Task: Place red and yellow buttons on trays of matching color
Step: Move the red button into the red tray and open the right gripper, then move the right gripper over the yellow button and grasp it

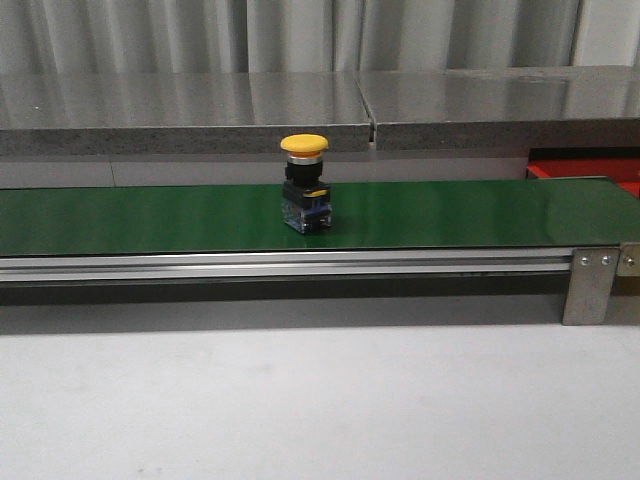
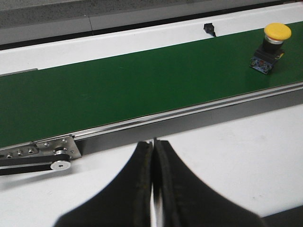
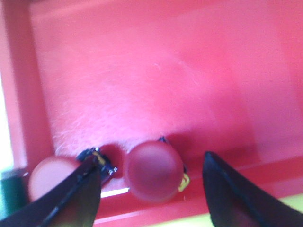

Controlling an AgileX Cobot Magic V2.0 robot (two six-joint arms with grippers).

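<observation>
Across the front view a long green conveyor belt is running left to right on a silver aluminium rail, with a pale grey tabletop lying in front of it and a grey speckled ledge and pleated curtain standing behind. A corner of the red tray is showing at the far right, behind the belt.

A yellow button is standing upright near the middle of the belt: a glossy domed yellow cap on a narrower black body with a clear base.

In the right wrist view, the right gripper is hanging over the red tray's floor with its fingers spread wide, gripping nothing. A red button is sitting between them, dome up, and a second red button is lying just beside it, partly hidden by one finger.

The left gripper is hovering over the tabletop, its fingers pressed together and empty, well apart from the yellow button.
</observation>
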